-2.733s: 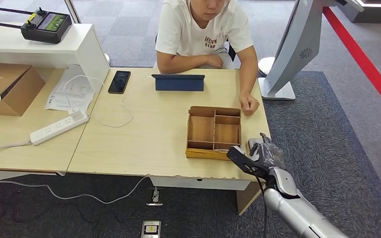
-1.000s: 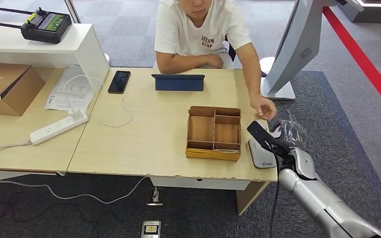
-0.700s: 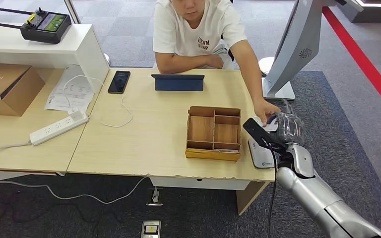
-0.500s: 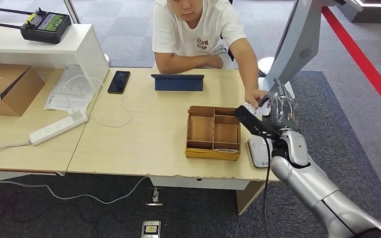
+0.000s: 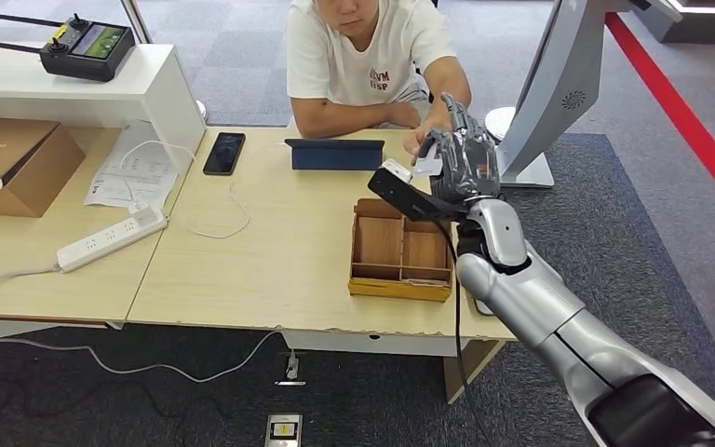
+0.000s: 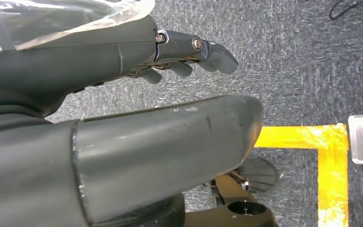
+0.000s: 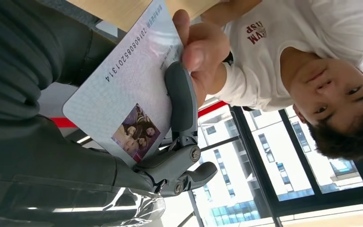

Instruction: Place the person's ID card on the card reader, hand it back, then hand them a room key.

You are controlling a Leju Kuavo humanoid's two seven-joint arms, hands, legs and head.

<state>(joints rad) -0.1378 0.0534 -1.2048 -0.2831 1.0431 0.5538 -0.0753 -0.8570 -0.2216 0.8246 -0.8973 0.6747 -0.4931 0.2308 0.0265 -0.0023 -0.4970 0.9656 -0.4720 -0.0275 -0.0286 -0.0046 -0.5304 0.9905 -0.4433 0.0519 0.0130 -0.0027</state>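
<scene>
The ID card (image 7: 127, 101) is pale lilac-white with dark printed digits and a small colour photo. The right hand (image 5: 456, 163) is dark grey on a silver arm. The person (image 5: 372, 56) wears a white T-shirt with dark red lettering. The compartment box (image 5: 402, 250) is brown wood on a light wood-grain table (image 5: 270, 251). The tablet case (image 5: 334, 154) is navy, the carpet (image 5: 614, 270) dark grey.
</scene>
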